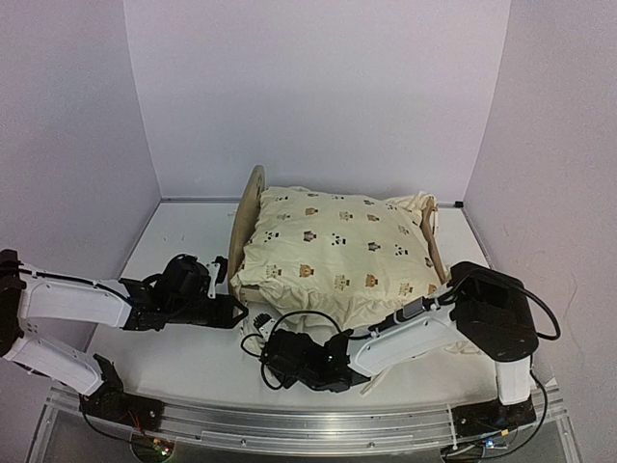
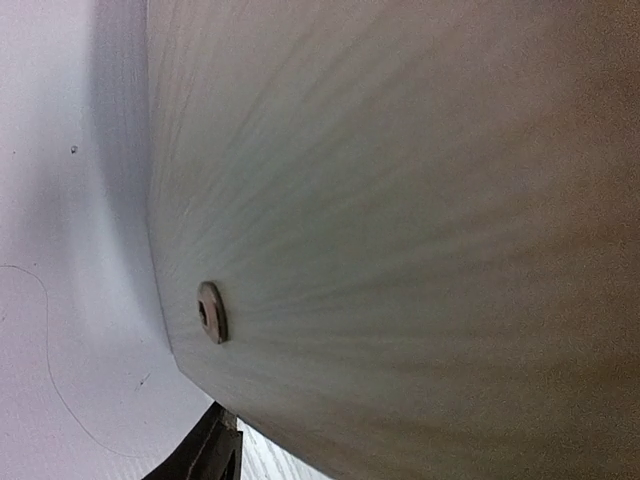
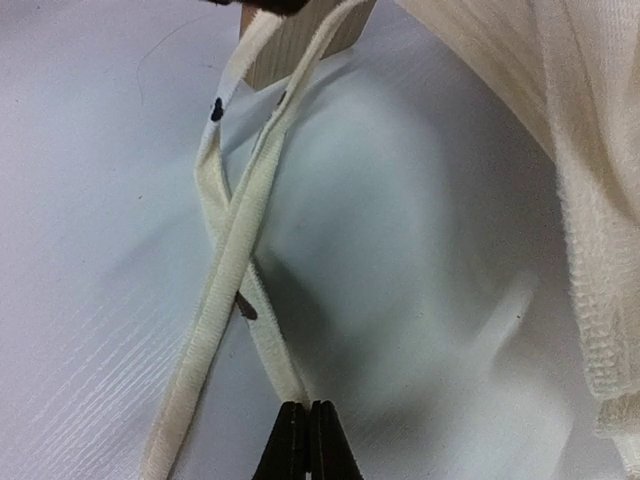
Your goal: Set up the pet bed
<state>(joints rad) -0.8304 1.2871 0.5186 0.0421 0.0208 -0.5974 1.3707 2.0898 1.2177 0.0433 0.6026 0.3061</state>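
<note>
Position: at the near desk (image 1: 183,231) edge, the right gripper (image 3: 308,440) is pinched fully closed on one cushion tie (image 3: 268,345). The tie runs toward 12 o'clock to a wooden bed leg (image 3: 300,40). The pet bed (image 1: 253,193) lies at 1 o'clock from this gripper, its long axis running 9 to 3 o'clock. The left gripper (image 1: 234,311) is nearer, at the headboard end, about half open and closing. The cushion (image 1: 337,251) hides most of the frame.
</note>
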